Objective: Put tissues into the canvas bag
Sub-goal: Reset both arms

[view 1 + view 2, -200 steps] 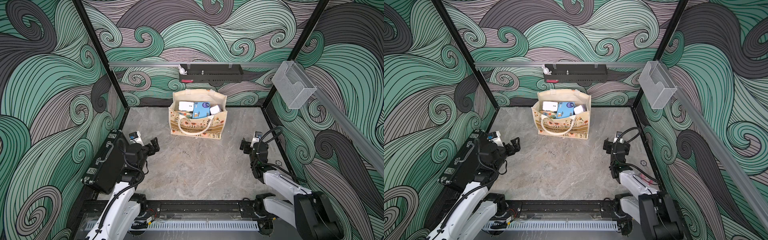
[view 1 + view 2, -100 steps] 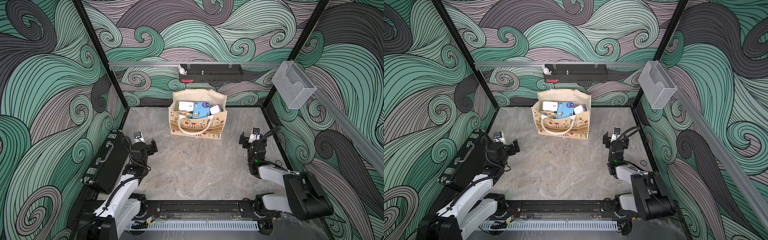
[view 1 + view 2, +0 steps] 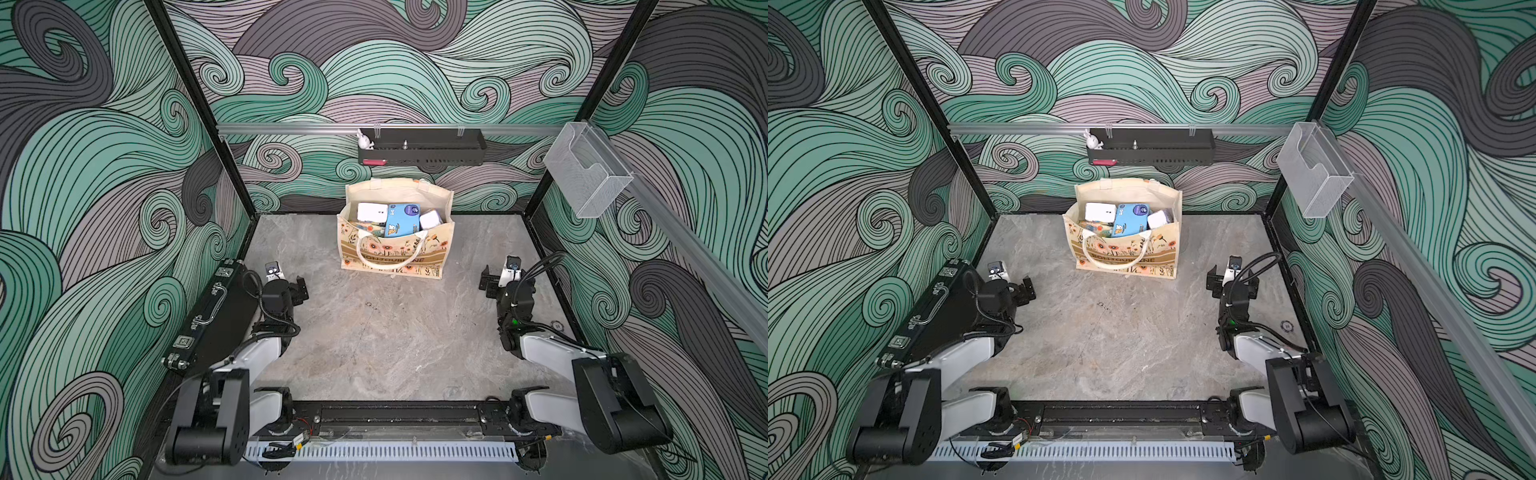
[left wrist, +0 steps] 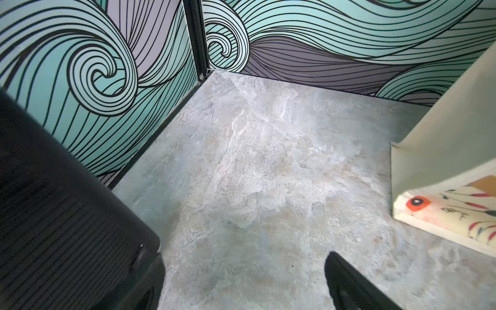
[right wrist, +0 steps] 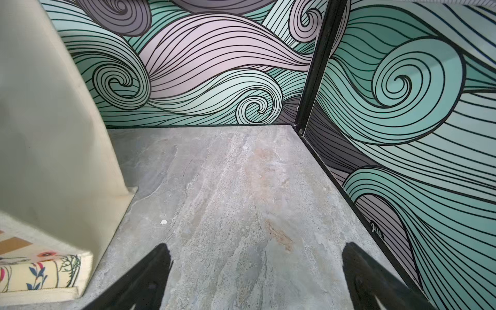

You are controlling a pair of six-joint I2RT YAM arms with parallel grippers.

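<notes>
Grey bench [image 3: 374, 345], and the canvas bag [image 3: 395, 259] stands upright at 12 o'clock, mouth up, long axis running 9 to 3. Tissues [image 3: 401, 220] sit inside it: 1 blue pack lying lengthwise 12 to 6, with 1 white pack on each side. Left claw [image 3: 300, 288] is at 9 o'clock and right claw [image 3: 487, 282] at 3, both spread wide and gripping nothing.

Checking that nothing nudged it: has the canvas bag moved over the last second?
No. The canvas bag stands upright where it did, directly below the black shelf on the back wall, in both top views.
</notes>
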